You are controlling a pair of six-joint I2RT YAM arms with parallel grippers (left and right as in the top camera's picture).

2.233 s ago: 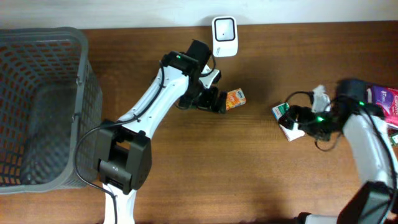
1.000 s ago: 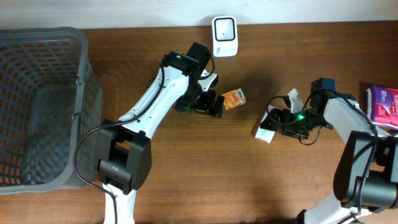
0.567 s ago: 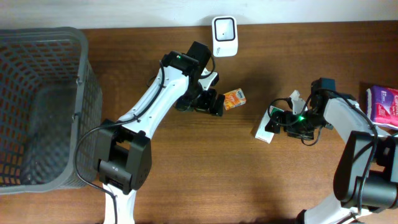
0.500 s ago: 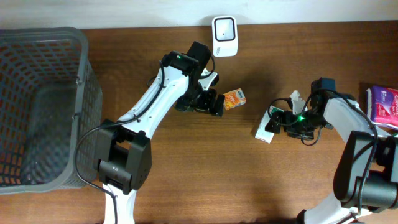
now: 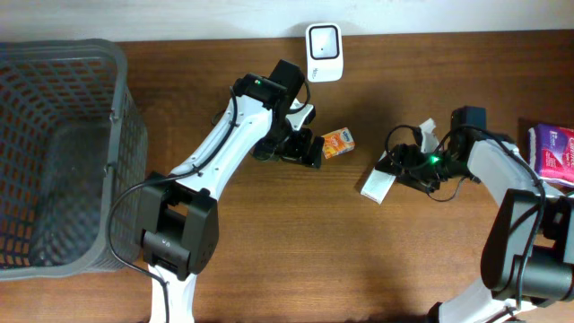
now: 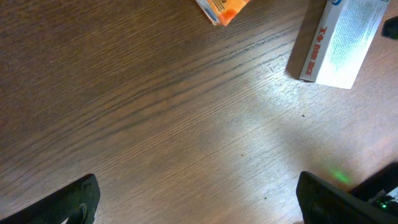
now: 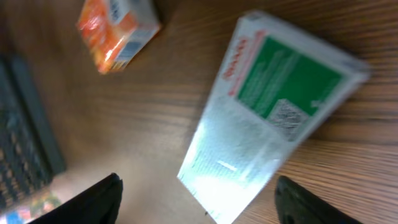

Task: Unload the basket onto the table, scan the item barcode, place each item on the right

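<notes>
overhead. white box (image 5: 377, 184), the likely item to scan: flat on the table (image 5: 296, 242) toward 3 o'clock, long axis slanted. right gripper (image 5: 395, 166) at its 1 o'clock end, jaws apart. scanner (image 5: 323, 41), white with rounded corners, at 12 o'clock. left gripper (image 5: 309, 150) just beside the orange carton (image 5: 339, 142), at its 9 o'clock side. grey mesh basket (image 5: 117, 108) at 9 o'clock.

left wrist. fingers (image 6: 68, 199) spread to both lower corners, nothing between them: wide open, empty. wood grain matt, with one glossy streak of light. orange carton cropped at 12 o'clock; white box at 2 o'clock, a sharp-edged carton with printed sides.

right wrist. right gripper (image 7: 199, 196) parted wide, the white box (image 7: 273, 112) reaching down between the fingers with no contact visible; nothing held. box face: green panel, speckled code patch (image 7: 287, 115), glossy silver-white lower half. picture slightly blurred.

handling note, as a judgement: close squarely on the two long edges, since thin card may dent and the glossy face may slip. lift level, then turn the code patch toward the scanner at 12 o'clock, passing clear of the orange carton.
</notes>
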